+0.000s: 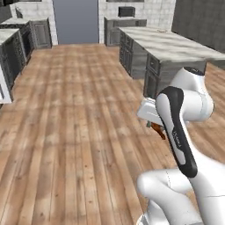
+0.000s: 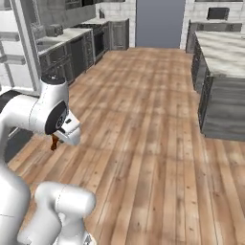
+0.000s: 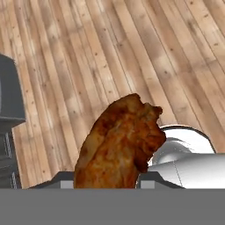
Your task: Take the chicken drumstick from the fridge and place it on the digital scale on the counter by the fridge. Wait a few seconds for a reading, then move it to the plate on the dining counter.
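While arm folds low over floor | claw (image 3: 107,186) grips chicken drumstick (image 3: 121,143) (bone end down)

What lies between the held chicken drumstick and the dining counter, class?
Bare wooden floor. In the left base view, the chicken drumstick hangs at the gripper, and plain planks run to the dining counter.

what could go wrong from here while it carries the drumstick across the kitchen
1. The chicken drumstick sticks well out of the gripper, held over bare wood floor; a jolt could drop it.
2. The dining counter is off to the side, so its dark cabinet corner could catch the arm.
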